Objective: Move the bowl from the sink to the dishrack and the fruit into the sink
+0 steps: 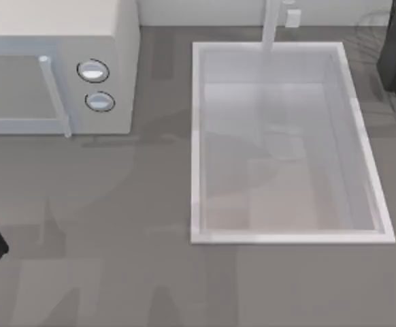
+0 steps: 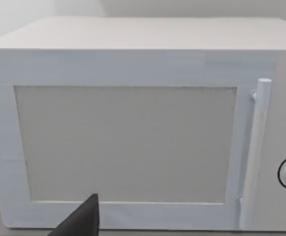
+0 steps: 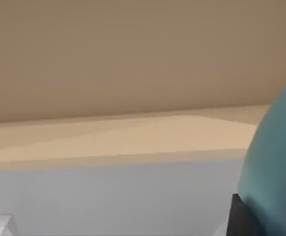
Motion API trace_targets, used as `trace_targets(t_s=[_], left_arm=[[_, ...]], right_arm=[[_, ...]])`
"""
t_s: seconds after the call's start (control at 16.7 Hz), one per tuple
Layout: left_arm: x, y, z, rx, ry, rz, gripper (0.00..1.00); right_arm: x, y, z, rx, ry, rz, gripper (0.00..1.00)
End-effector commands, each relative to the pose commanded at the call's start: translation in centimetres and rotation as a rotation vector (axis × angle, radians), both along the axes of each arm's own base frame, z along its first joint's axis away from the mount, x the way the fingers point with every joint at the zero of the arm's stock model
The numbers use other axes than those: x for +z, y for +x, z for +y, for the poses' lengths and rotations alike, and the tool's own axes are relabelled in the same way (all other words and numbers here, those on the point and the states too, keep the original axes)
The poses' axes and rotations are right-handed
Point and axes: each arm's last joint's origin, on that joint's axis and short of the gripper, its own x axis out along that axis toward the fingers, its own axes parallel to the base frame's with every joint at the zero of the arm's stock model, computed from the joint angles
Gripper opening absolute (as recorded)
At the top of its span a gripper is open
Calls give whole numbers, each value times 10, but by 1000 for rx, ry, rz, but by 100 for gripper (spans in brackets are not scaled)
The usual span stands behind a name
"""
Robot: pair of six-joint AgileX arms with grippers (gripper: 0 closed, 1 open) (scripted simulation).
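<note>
Right gripper [image 3: 240,219] sits hard against the bowl [image 3: 275,157]: in the right wrist view the glossy teal inside rises just beside the dark gripper part, with a sliver of reddish-brown rim in the corner. Whether it is clamped on the bowl or merely next to it, I cannot tell.

From above, my right arm [image 1: 395,54] is out of view; the thin grey wires of the dishrack are at the table's far right corner, just beyond the sink [image 1: 196,136], whose basin lies bare. So I cannot tell whether the bowl is up at the rack, and the coming move turns on whether it is over those wires. The overhead camera gives that layout; the wrist camera alone gives the bowl.

My left gripper [image 2: 84,219] is parked facing the microwave [image 2: 133,123], grip unreadable.
</note>
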Motion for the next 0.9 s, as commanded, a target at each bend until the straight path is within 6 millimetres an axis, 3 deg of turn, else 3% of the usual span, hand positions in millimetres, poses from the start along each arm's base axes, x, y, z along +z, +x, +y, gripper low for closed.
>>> trace_targets(t_s=[0.18,0.6,0.72,0.9], left_arm=[[0,0,0,0,0,0,100],[0,0,0,0,0,0,100],[0,0,0,0,0,0,100],[0,0,0,0,0,0,100]], right_arm=[[2,-10,-26,-67,-95,-73,0],[-2,-5,-30,-75,-102,-73,0],[-16,9,-34,-78,-98,-64,0],[-54,39,-43,-86,-96,-61,0]])
